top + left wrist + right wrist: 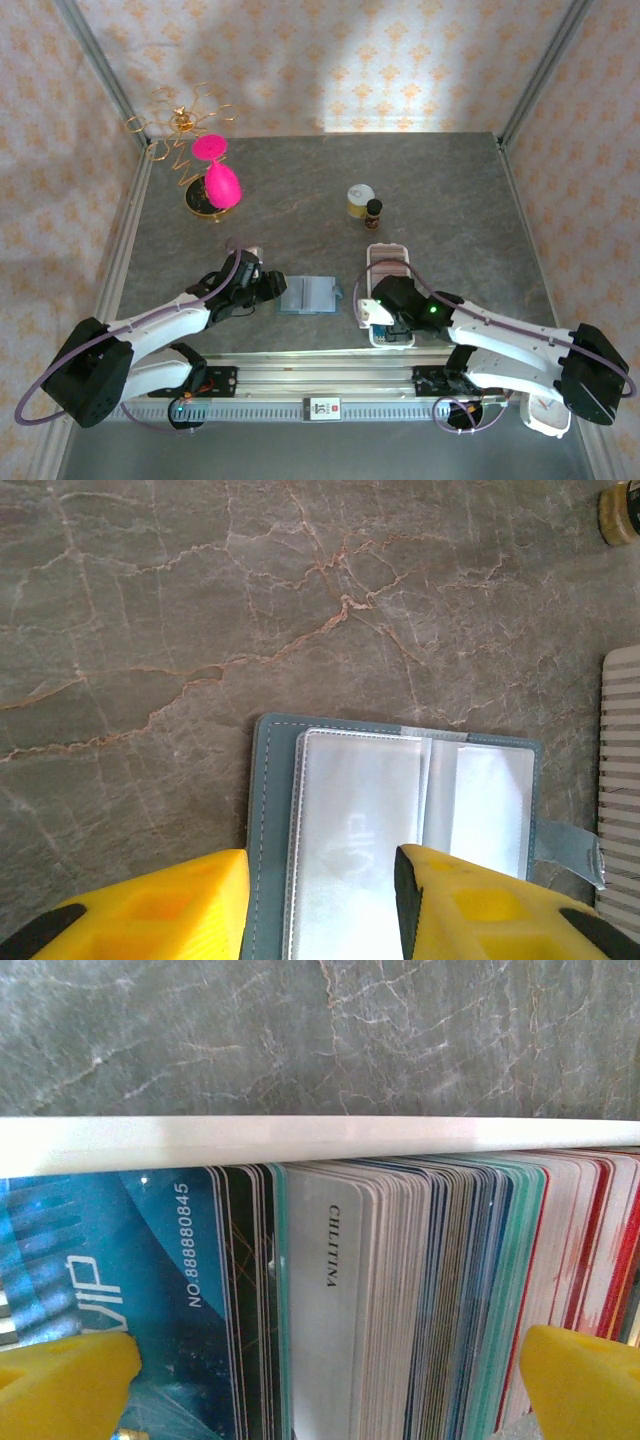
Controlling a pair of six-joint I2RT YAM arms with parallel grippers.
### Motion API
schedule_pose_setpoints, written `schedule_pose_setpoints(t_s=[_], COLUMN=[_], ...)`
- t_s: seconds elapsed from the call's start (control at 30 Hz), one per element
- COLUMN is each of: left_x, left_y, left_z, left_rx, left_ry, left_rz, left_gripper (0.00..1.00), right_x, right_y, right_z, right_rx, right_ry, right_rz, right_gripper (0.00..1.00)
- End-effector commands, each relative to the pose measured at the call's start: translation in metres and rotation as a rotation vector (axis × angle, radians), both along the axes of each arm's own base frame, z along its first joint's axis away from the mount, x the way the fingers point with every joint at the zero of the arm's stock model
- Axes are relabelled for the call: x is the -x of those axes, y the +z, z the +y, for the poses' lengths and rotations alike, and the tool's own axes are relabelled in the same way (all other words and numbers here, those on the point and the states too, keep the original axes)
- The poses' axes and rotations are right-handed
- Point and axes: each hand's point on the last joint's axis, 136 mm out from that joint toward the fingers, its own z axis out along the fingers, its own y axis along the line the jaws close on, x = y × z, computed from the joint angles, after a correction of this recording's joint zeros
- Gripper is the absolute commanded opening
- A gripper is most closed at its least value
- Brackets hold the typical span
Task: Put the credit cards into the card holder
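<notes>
Card holder lies open, pockets up for loading; left fingers spread empty above it, right fingers wide astride credit cards, ungripped.

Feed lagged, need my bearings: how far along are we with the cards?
Done: card holder lies open, sleeves seemingly empty, left jaws open above it. In hand: right jaws open, straddling the cards in the white tray; none gripped. Remaining: every card.

Card holder: matt teal leather-like, glossy clear plastic sleeves; table marble-veined.
</notes>
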Motion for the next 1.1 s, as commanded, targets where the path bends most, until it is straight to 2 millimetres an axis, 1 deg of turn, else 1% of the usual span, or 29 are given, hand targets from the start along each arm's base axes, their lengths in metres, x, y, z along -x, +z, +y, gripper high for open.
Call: schedule_pose_setpoints(t_s=[0.0, 0.13, 0.3, 0.47, 0.7, 1.07], left_x=[0.004, 0.003, 0.002, 0.002, 0.001, 0.002], left_y=[-0.011, -0.01, -0.008, -0.008, -0.005, -0.005], left_z=[0.007, 0.007, 0.009, 0.01, 0.011, 0.011], left_rx=[-0.034, -0.029, -0.033, -0.026, -0.02, -0.017], left_ry=[0.016, 0.025, 0.039, 0.049, 0.061, 0.064], left_rz=[0.025, 0.024, 0.016, 0.017, 0.008, 0.007], left_gripper=[0.44, 0.44, 0.44, 0.44, 0.44, 0.43], right_x=[-0.008, -0.01, -0.018, -0.025, -0.032, -0.038], right_y=[-0.005, -0.004, -0.002, 0.003, 0.011, 0.016], right_z=[-0.007, -0.01, -0.017, -0.019, -0.022, -0.029], right_rx=[0.009, 0.018, 0.034, 0.031, 0.029, 0.043], right_ry=[-0.041, -0.028, -0.027, -0.038, -0.055, -0.098], right_rz=[-0.055, -0.091, -0.168, -0.236, -0.289, -0.344], right_gripper=[1.0, 1.0, 1.0, 1.0, 1.0, 1.0])
